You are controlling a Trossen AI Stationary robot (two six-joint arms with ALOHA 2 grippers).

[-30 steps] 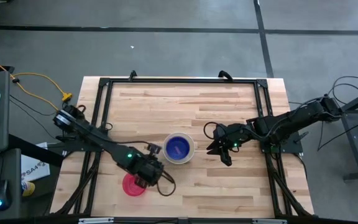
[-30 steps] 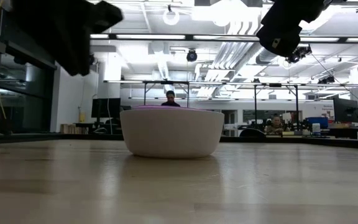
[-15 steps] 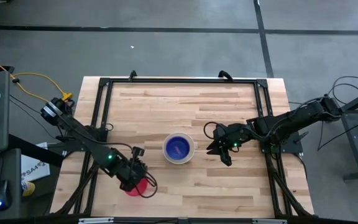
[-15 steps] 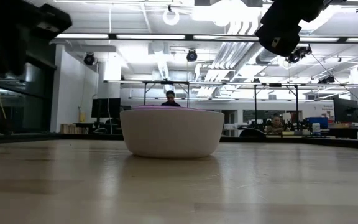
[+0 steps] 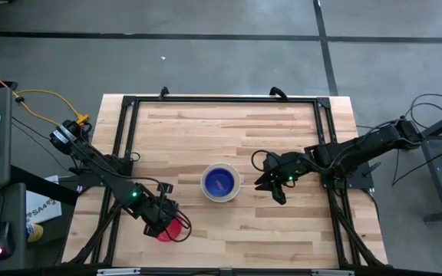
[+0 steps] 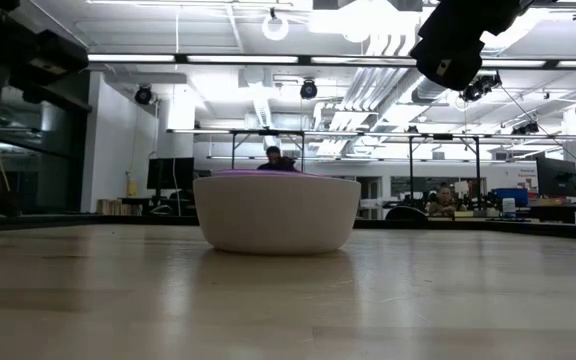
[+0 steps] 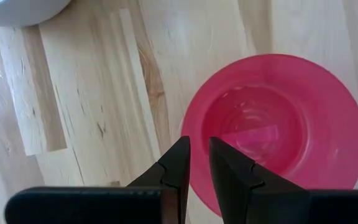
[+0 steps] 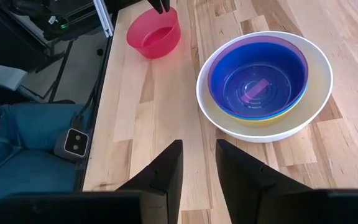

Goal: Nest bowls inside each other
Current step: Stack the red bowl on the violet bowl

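A white bowl (image 5: 234,189) (image 6: 276,215) stands mid-table. Nested inside it are a yellow bowl (image 8: 260,121), a purple bowl (image 8: 260,39) and a blue bowl (image 5: 219,182) (image 8: 260,74). The red-pink bowl (image 5: 173,231) (image 7: 272,130) stands alone on its base near the table's near left corner. My left gripper (image 5: 165,220) (image 7: 199,149) is above that bowl's rim, fingers pointing steeply down and open by a narrow gap. My right gripper (image 5: 276,188) (image 8: 197,155) hangs open to the right of the stack, holding nothing. My left gripper has its fingertips (image 7: 182,149) over the red-pink bowl's rim (image 7: 185,127), on the side toward the white bowl. One fingertip is over the inside and one over the outside. I cannot tell whether they touch the rim. The bowl stands upright on the table.
Black frame rails (image 5: 125,138) run along the table's left, far and right edges. A person's leg in jeans (image 8: 23,124) shows beyond the table's near edge. Bare wood (image 5: 229,126) lies between the stack and the far edge, and more to its near right.
My left gripper has drawn back from beside the white bowl toward the table's left edge. It has sunk a little and rolled at the wrist, and now stands over the red-pink bowl. Its finger gap looks unchanged. The bowls have stayed where they were.
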